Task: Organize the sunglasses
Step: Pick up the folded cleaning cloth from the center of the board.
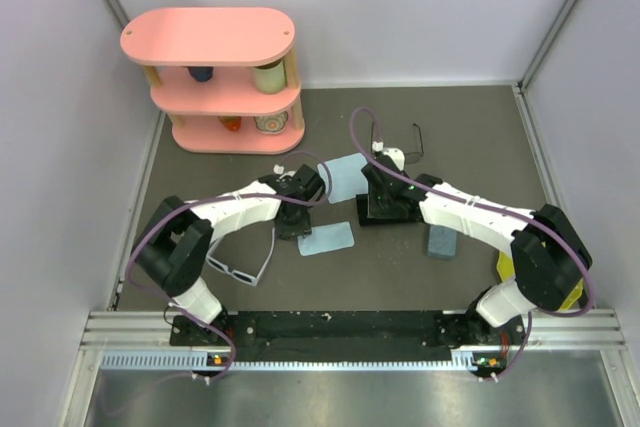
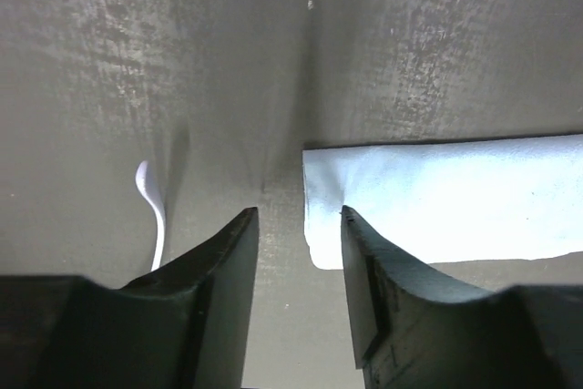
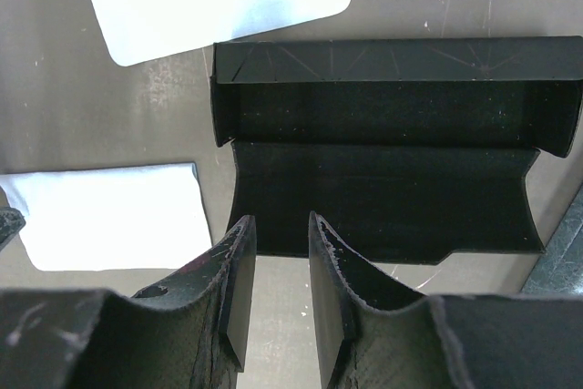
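Your left gripper [image 2: 299, 216] hangs half open and empty over the table [image 1: 470, 127], just beside a light blue cloth [image 2: 437, 198]. Your right gripper [image 3: 282, 223] is narrow, with nothing between its fingers, above the open black case [image 3: 383, 161] mid-table. The white sunglasses [image 1: 243, 269] lie toward the near left corner. The wire-frame sunglasses [image 1: 397, 139] lie beyond the case, toward the far edge.

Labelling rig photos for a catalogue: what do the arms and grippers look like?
Left arm and right arm: white links between black joints, each trailing a looping purple cable. Left gripper and right gripper: black tapering fingers, the right's edges scuffed.
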You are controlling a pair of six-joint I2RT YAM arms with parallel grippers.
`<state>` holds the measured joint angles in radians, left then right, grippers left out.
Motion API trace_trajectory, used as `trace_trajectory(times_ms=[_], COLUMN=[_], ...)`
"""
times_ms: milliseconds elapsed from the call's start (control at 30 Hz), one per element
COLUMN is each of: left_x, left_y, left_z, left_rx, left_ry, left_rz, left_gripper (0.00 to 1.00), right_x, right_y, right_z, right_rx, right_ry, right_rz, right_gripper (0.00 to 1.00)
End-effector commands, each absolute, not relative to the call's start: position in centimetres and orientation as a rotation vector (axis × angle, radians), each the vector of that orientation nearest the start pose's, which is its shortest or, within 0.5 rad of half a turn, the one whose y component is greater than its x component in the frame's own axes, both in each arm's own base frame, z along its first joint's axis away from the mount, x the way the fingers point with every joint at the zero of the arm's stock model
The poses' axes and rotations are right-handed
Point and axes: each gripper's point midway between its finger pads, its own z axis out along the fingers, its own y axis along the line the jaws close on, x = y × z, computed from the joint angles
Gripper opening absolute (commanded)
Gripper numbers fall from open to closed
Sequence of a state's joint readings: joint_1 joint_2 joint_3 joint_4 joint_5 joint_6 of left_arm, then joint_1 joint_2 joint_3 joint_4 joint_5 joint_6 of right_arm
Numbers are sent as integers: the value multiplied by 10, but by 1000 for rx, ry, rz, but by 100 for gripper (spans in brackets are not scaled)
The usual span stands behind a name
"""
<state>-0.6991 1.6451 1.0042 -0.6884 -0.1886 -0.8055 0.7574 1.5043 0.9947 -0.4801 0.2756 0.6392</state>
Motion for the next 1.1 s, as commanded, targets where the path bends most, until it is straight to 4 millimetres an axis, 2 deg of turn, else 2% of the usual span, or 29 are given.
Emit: trace_trajectory(times_ms=[0, 633, 767, 1067], left_x=[241, 239, 235, 231], left_y=[-188, -198, -200, -198], left_z=[40, 7, 2, -4], left_rx=[-228, -192, -179, -128], left_ry=[2765, 2862, 2894, 2933], left_rz=[-41, -13, -24, 15], left_gripper=[44, 35, 29, 24], right_x=[281, 278, 277, 277], right_y=[229, 228, 227, 227], right_z=[91, 89, 90, 90], right_rx=[-41, -47, -46, -37], right_ry=[2492, 2502, 2500, 2502], right_rz=[241, 238, 239, 241], right_gripper=[30, 29, 29, 29])
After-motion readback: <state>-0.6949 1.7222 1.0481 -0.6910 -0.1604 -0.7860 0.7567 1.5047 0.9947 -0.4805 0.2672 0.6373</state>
